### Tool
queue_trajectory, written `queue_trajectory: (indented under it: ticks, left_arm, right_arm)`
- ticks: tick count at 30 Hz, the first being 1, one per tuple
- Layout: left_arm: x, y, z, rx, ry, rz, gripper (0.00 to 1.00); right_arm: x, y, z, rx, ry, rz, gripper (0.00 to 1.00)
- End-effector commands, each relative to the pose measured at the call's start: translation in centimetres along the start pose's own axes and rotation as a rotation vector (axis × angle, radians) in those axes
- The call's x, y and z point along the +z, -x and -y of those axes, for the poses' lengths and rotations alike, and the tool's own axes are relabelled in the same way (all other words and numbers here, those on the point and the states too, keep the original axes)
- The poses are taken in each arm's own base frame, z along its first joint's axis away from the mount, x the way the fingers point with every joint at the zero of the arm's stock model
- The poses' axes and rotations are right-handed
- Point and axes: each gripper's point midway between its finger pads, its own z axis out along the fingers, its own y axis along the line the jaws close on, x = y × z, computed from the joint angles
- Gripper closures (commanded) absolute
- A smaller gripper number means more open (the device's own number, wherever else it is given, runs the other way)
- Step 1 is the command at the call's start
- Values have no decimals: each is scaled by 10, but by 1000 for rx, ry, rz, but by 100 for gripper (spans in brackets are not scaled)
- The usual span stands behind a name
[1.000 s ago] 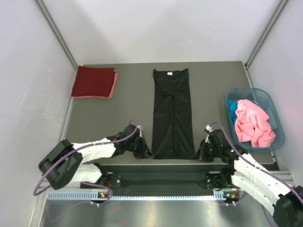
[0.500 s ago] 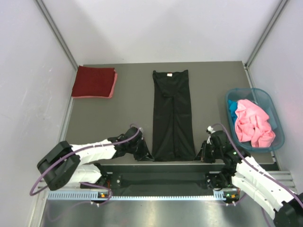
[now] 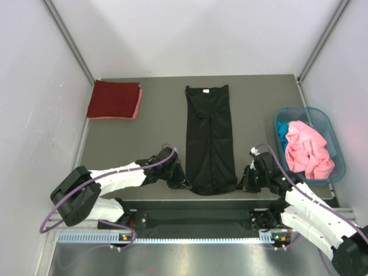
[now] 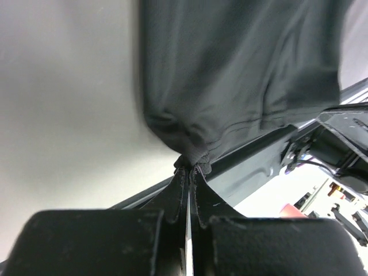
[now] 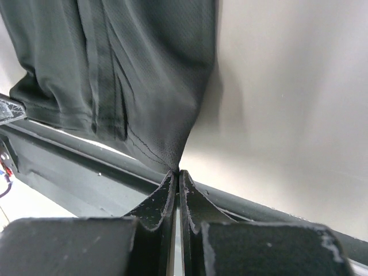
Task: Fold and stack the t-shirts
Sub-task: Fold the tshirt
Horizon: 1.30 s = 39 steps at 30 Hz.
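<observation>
The black t-shirt [image 3: 209,137] lies folded into a long narrow strip down the middle of the table. My left gripper [image 3: 185,183] is shut on its near left corner [image 4: 192,155]. My right gripper [image 3: 240,185] is shut on its near right corner [image 5: 172,158]. Both corners are pinched and lifted a little above the table's near edge. A folded dark red t-shirt [image 3: 113,99] rests on a pink one [image 3: 138,103] at the back left. A crumpled pink t-shirt [image 3: 307,149] and a blue one [image 3: 282,135] lie in the basket.
The teal plastic basket [image 3: 335,144] stands at the right edge of the table. Grey walls close in on the left, right and back. The table's near edge rail [image 3: 213,198] runs just below both grippers.
Both grippers have closed in on the shirt's near corners and taken hold. The near hem now bunches and curves between them.
</observation>
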Motion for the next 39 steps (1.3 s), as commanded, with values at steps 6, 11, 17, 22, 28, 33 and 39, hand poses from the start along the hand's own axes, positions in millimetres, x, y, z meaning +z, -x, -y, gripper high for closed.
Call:
queue_trajectory:
  ticks: [6,11,17,22,28,33,39]
  left_arm:
    - [-5,34,21,-21,34,51,100]
    - [-5,57,26,0,50,63,100]
    - [-16,92,35,-9,24,107,100]
    - [-19,130,47,29,1,134,100]
    - [-12,169,56,60,1,142,100]
    - [-3,203,54,20,5,139,100]
    - [6,236,58,12,-6,141,100]
  right_arm:
    - [-9,37,-23,-79,2,82,100]
    - [-7,62,-36,-106,-16,109,100]
    - [-8,96,-52,-141,-47,143,100]
    - [-1,130,-58,-173,-81,158,100]
    - [7,178,-53,-183,-129,196,100]
    - [15,212,-49,-187,-154,199,100]
    - [23,249,-44,-184,-171,200,100]
